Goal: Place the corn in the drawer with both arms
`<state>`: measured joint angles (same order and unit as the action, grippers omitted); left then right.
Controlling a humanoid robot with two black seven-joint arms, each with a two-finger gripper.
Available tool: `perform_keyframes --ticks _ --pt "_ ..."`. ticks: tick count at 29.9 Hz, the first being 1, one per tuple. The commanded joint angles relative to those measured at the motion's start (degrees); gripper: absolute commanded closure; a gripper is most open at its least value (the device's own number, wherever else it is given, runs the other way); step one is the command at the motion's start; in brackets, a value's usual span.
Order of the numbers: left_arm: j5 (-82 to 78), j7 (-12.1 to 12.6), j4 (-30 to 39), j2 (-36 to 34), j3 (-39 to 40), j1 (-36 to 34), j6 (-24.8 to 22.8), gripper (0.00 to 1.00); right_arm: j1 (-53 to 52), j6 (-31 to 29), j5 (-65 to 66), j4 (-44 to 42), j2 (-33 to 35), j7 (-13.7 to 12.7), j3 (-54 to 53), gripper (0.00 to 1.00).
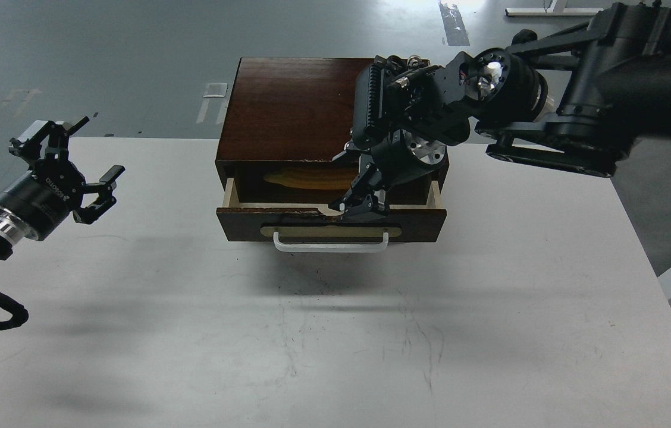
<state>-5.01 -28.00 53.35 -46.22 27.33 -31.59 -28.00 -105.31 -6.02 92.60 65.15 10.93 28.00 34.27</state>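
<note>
The left gripper (82, 163) hovers over the bench (335, 333), fingers (110, 174) spread wide, holding nothing. In the open drawer (240, 205) lies the corn (306, 177), long axis left-right; its pointing end cannot be told. The right gripper (364, 201) reaches into the drawer; its fingers' spread cannot be told.

Corn (306, 177) part hidden by right hand (362, 202), hand's fingers too dark to tell.

Bright overhead light glares off the grey floor (430, 9), casting soft shadows on the sharp white table (335, 333).
</note>
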Motion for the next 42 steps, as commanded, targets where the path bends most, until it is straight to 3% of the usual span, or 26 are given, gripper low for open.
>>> perform_keyframes --ticks 1,8,12,14,18,24,32,42 --pt "0.00 0.00 0.00 -0.01 0.01 0.04 0.00 0.01 -1.74 1.01 -1.36 0.33 0.67 0.00 -0.52 0.27" --pt "0.00 0.00 0.00 -0.01 0.01 0.04 0.00 0.01 -3.86 1.28 -17.78 0.51 7.08 0.00 -4.03 0.18" --pt "-0.09 0.00 0.00 0.07 0.01 0.04 0.00 0.01 -1.84 0.93 -36.29 0.59 14.36 0.00 -5.00 0.06" --pt "-0.09 0.00 0.00 0.16 0.01 0.04 0.00 0.01 -0.09 1.01 -42.29 0.68 16.48 0.00 -5.53 0.06" --pt "-0.09 0.00 0.00 0.25 0.01 0.04 0.00 0.01 11.49 0.84 -60.65 1.12 24.29 0.00 -14.81 0.05" --pt "-0.09 0.00 0.00 0.86 -0.08 0.12 0.00 0.01 33.71 0.84 -72.19 0.77 31.25 0.00 -32.39 0.04" --pt "-0.26 0.00 0.00 2.62 -0.08 0.30 0.00 0.01 57.03 0.66 -86.94 0.07 30.82 0.00 -48.85 0.04" --pt "-0.35 0.00 -0.35 4.11 -0.08 0.48 0.00 0.01 65.48 0.92 -91.45 -3.09 24.33 0.00 -52.02 0.02"
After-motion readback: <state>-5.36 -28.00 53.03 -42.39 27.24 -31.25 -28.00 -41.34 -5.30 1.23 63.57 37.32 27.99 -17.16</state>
